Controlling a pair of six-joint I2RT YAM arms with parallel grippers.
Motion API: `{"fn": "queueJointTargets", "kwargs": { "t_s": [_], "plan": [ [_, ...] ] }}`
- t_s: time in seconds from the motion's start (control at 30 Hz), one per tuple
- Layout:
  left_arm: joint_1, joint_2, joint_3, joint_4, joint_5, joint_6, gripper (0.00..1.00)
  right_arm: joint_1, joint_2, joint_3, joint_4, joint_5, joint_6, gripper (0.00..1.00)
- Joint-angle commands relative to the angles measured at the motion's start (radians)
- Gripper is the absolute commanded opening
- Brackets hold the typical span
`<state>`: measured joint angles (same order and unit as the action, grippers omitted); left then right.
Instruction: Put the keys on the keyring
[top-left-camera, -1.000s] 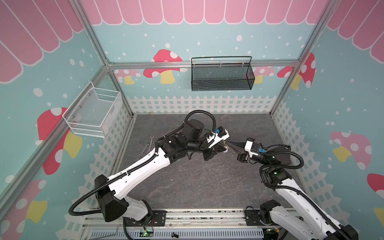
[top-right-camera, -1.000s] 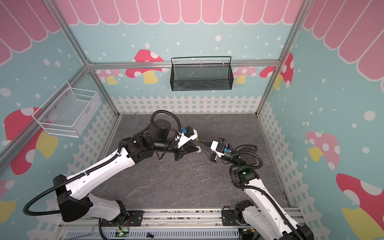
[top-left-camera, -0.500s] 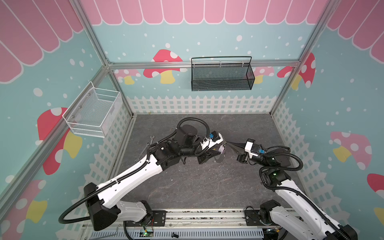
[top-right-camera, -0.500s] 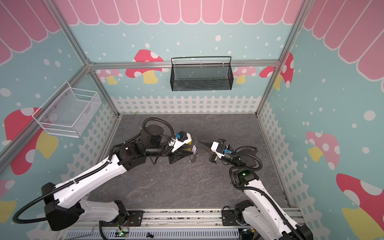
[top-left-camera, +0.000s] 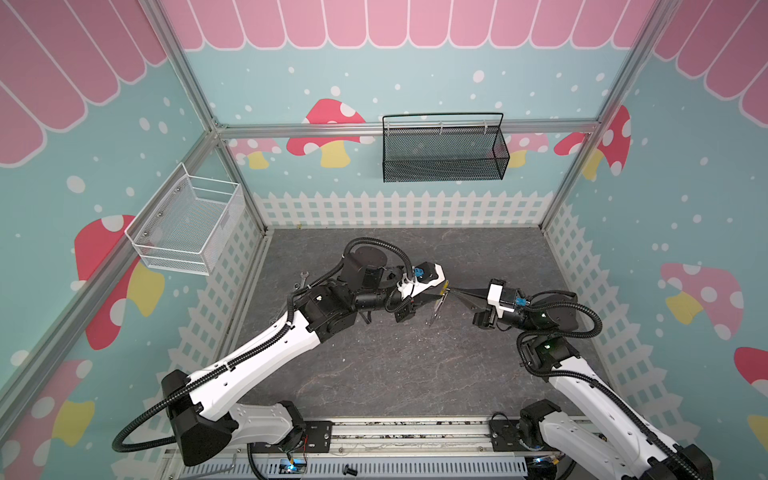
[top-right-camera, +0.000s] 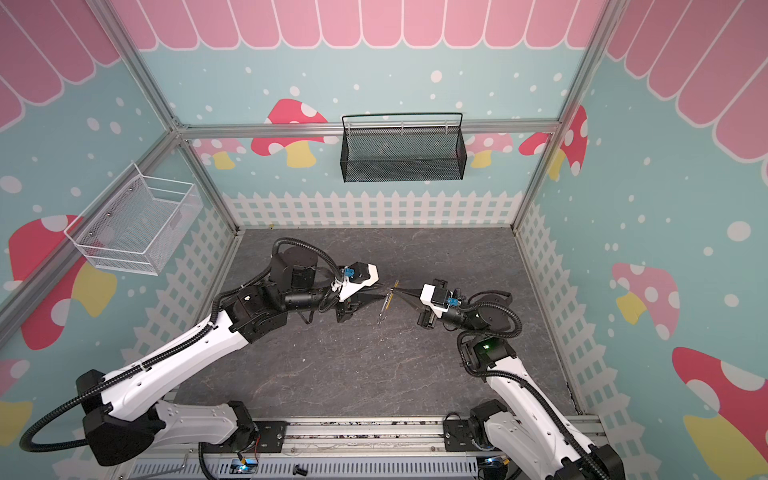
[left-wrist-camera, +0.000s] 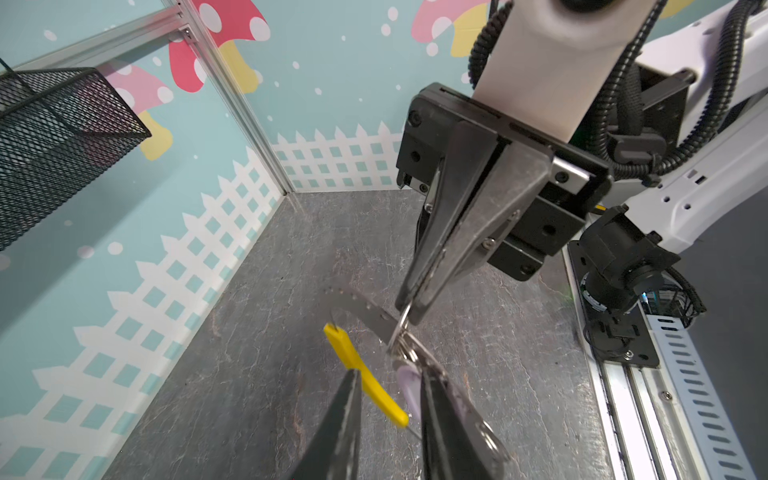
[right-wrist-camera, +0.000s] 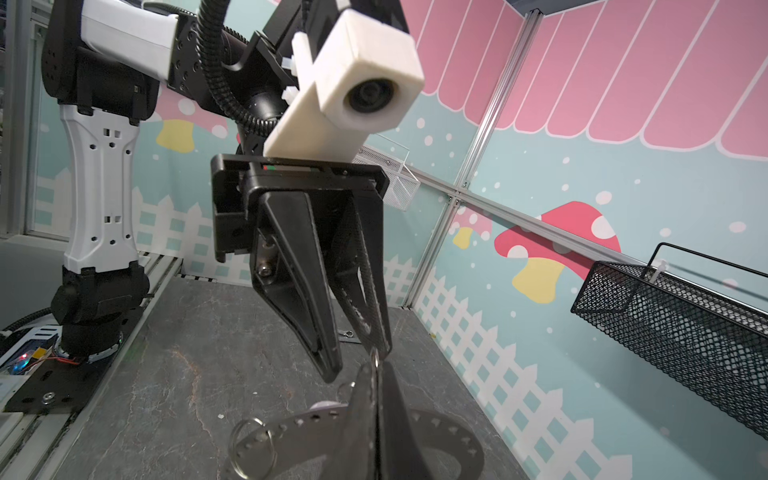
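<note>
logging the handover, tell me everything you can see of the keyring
The keyring is a hoop of flat grey metal strip punched with small holes, plus a curved yellow plastic segment. It is held above the floor, edge-on in both top views. The right hand is shut on it; the open left hand flanks the yellow part. Split rings and a lilac tag hang by it.

We see a black mesh basket (top-left-camera: 442, 153) hung on the back wall's aluminium rail, shown in both top views (top-right-camera: 401, 151). A white wire basket (top-left-camera: 187, 226) is mounted on the left wall. On the grey stone-patterned tabletop (top-left-camera: 374, 365), a silver wrench (top-left-camera: 303, 277) lies near the left edge, partly hidden. We also note the white picket fence print (top-left-camera: 399, 208) along the walls and red mushrooms (top-left-camera: 332, 129) above it.
</note>
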<state>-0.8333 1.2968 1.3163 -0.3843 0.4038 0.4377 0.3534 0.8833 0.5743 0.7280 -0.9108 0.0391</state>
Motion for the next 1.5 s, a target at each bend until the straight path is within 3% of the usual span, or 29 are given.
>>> {"fn": "queueJointTargets", "kwargs": {
  "t_s": [0.0, 0.3, 0.7, 0.8, 0.87, 0.97, 1.1, 1.27, 1.47],
  "plan": [
    [0.003, 0.004, 0.037, 0.001, 0.035, 0.035, 0.26, 0.001, -0.012, 0.007, 0.042, -0.039, 0.022, 0.0],
    [-0.003, 0.021, 0.042, 0.023, 0.086, 0.015, 0.24, 0.001, -0.003, 0.012, 0.043, -0.043, 0.017, 0.0],
    [-0.009, 0.043, 0.067, 0.02, 0.118, 0.045, 0.0, 0.001, 0.016, 0.02, 0.05, -0.055, 0.023, 0.0],
    [-0.01, 0.036, 0.075, 0.011, 0.114, 0.064, 0.0, 0.0, 0.013, 0.029, -0.005, -0.033, 0.005, 0.05],
    [-0.01, 0.037, 0.104, -0.046, 0.087, 0.084, 0.0, 0.001, -0.012, 0.065, -0.148, 0.011, -0.096, 0.22],
    [-0.01, 0.07, 0.199, -0.222, 0.031, 0.142, 0.0, 0.001, -0.048, 0.099, -0.291, 0.085, -0.228, 0.37],
    [-0.017, 0.133, 0.335, -0.425, -0.034, 0.197, 0.0, 0.001, -0.041, 0.162, -0.449, 0.124, -0.346, 0.39],
    [-0.057, 0.212, 0.476, -0.599, -0.195, 0.257, 0.0, 0.0, -0.045, 0.179, -0.478, 0.089, -0.398, 0.39],
    [-0.102, 0.288, 0.628, -0.712, -0.294, 0.271, 0.0, 0.001, -0.045, 0.186, -0.519, 0.065, -0.45, 0.28]
  ]
}}
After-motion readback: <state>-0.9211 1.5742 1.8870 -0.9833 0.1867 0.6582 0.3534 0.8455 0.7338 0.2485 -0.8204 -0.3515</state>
